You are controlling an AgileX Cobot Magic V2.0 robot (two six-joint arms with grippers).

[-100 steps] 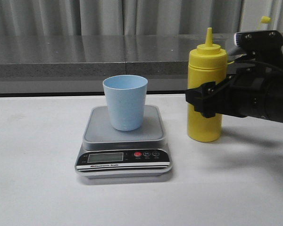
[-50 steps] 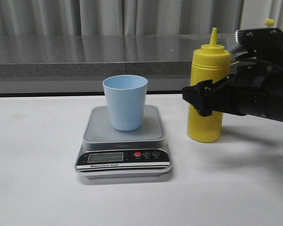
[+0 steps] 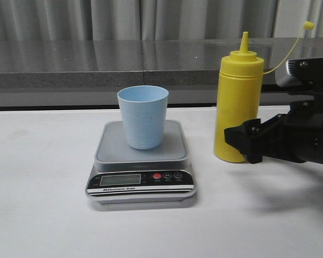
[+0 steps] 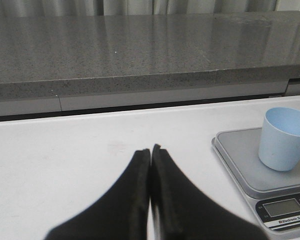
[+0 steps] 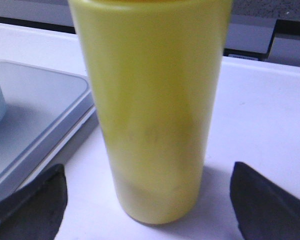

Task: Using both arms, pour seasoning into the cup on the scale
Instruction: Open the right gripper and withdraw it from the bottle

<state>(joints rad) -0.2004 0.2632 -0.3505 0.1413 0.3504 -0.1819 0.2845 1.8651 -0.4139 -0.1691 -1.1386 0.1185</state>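
While your left gripper (image 4: 150, 152) is idling with fingers pressed together, the cup (image 3: 143, 116) is sitting ready on the scale (image 3: 141, 165). Your right gripper (image 5: 145, 200) is spreading wide around the upright seasoning (image 3: 238, 99), no longer gripping; grasping, lifting and pouring are done.

upright yellow seasoning (image 3: 238, 107) beside grey scale (image 3: 141, 161), pale blue cup (image 3: 143, 116) on top
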